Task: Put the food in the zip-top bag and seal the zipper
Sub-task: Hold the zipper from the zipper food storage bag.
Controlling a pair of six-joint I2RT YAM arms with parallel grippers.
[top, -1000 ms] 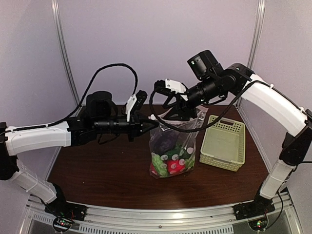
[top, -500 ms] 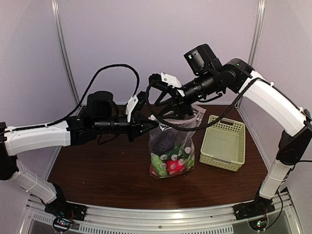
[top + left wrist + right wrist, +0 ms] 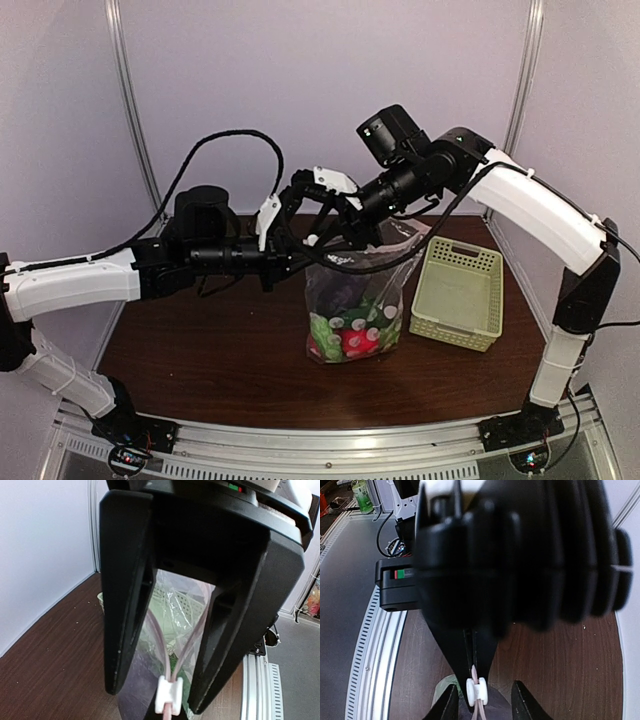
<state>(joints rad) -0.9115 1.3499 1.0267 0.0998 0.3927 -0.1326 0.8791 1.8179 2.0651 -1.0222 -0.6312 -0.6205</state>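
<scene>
1. Left gripper (image 3: 298,258): the jaws are pressed together on the zipper (image 3: 159,647) at the top left corner of the bag (image 3: 350,300), right next to the white slider (image 3: 476,691).
2. Right gripper (image 3: 484,687): the jaws are partly open, with one finger on each side of the slider. A gap shows on both sides, and it holds nothing.
3. Past the slider, the zipper's two pinkish strips spread apart, so the bag's mouth is unsealed there.
4. The two grippers meet nose to nose over the bag's mouth. The left arm reaches in from the bag's left, the right arm from above its right.
5. The bag stands upright on the table (image 3: 200,350), its top corner pinched.
6. The food (image 3: 355,335) lies in the bag's bottom: red and green pieces, with a dark purple one above them.
7. A pale green basket (image 3: 458,292) sits just right of the bag.
</scene>
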